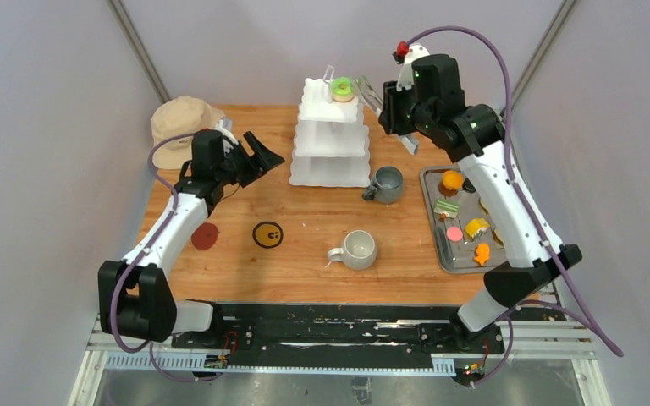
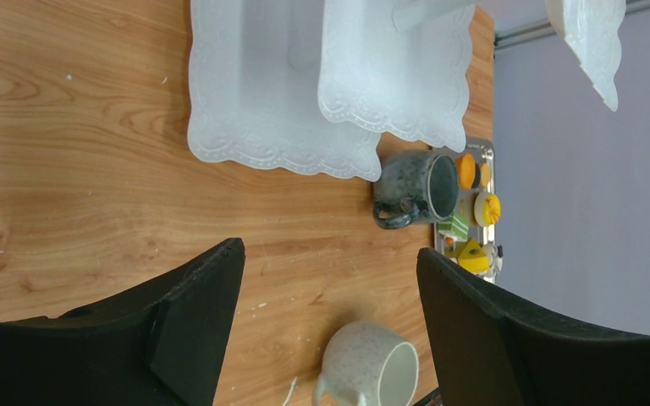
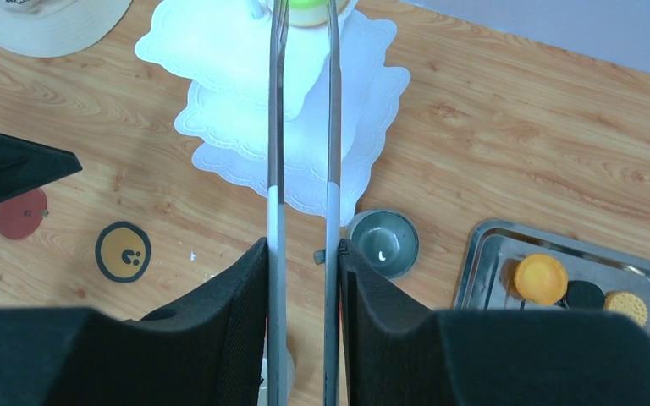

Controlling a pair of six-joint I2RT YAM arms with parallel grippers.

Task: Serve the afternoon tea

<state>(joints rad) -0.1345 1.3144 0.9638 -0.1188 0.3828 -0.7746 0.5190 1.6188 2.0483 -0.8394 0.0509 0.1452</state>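
Pinching slim steel tongs (image 3: 276, 152), the right gripper (image 3: 305, 251) is held beside the white scalloped three-tier stand (image 1: 330, 173), whose top-tier green-pink donut (image 1: 341, 88) could be dragged off if not released.

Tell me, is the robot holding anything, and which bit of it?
The right gripper squeezes long silver metal tongs by their two arms, far back from the tips. The left gripper is open and holds nothing.
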